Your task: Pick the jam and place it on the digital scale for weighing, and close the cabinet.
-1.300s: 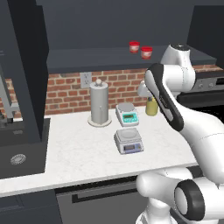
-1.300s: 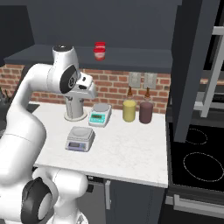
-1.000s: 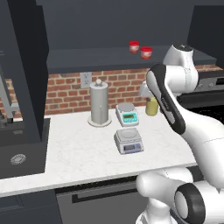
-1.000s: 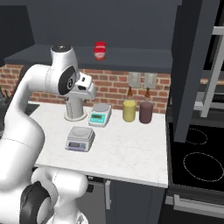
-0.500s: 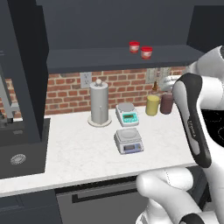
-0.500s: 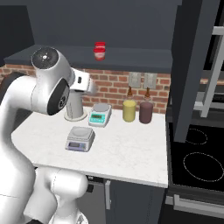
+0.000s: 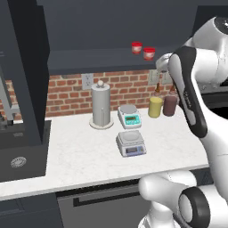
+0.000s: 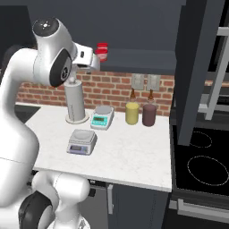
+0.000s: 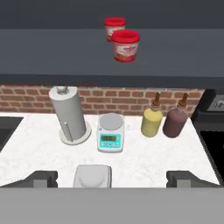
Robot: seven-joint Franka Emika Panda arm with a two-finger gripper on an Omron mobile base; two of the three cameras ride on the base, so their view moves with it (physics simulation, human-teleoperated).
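High above the digital scale (image 9: 92,175), gripper (image 9: 111,178) apparently open, facing the jam (image 9: 126,45).

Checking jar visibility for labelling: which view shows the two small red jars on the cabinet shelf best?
The hand view: both small red jars appear large, front-on, whitish bands readable. The left base view shows them small, side by side; the right base view shows one partly behind the other, beside the white arm.
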